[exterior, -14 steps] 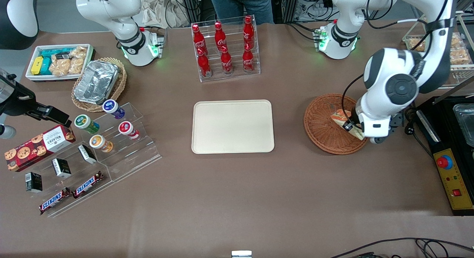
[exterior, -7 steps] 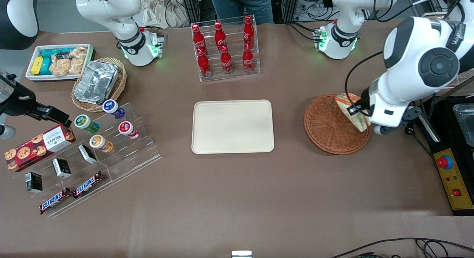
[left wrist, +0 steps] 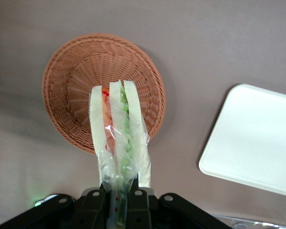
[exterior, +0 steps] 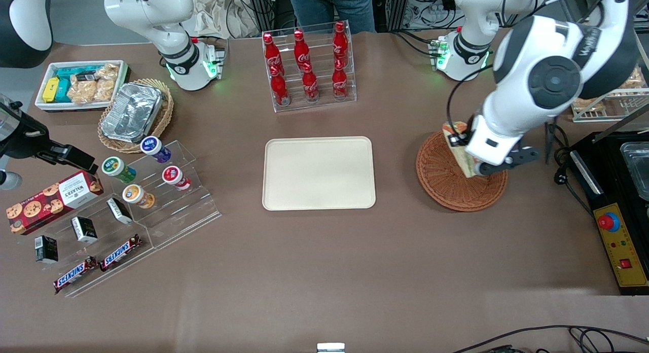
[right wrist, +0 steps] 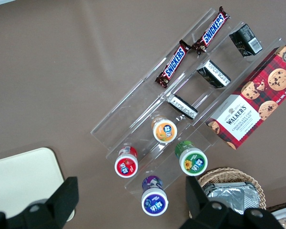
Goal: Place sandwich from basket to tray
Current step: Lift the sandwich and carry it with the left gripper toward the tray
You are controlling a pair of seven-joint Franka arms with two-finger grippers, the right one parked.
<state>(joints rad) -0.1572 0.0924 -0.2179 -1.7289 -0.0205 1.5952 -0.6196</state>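
Observation:
The sandwich [left wrist: 118, 129], a plastic-wrapped wedge of pale bread with orange and green filling, hangs in the air above the reddish-brown wicker basket [left wrist: 81, 71]. My left gripper [left wrist: 115, 193] is shut on the wedge's narrow end. In the front view the sandwich [exterior: 459, 147] shows above the basket [exterior: 446, 183], at the basket's rim farthest from the camera, with the gripper [exterior: 469, 155] largely covered by the wrist. The cream tray [exterior: 318, 173] lies flat at the table's middle with nothing on it; its corner also shows in the wrist view as the tray [left wrist: 257, 138].
A clear rack of red cola bottles [exterior: 308, 66] stands farther from the camera than the tray. Toward the parked arm's end sit a tan basket with a foil container [exterior: 133, 112], a white snack bin [exterior: 78, 84] and an acrylic stand of cups and bars [exterior: 137, 190]. A black control box [exterior: 616, 236] lies beside the basket.
The gripper has lifted the sandwich out of the basket and carried it up and toward the tray's side of the basket. The arm's wrist has swung over with it.

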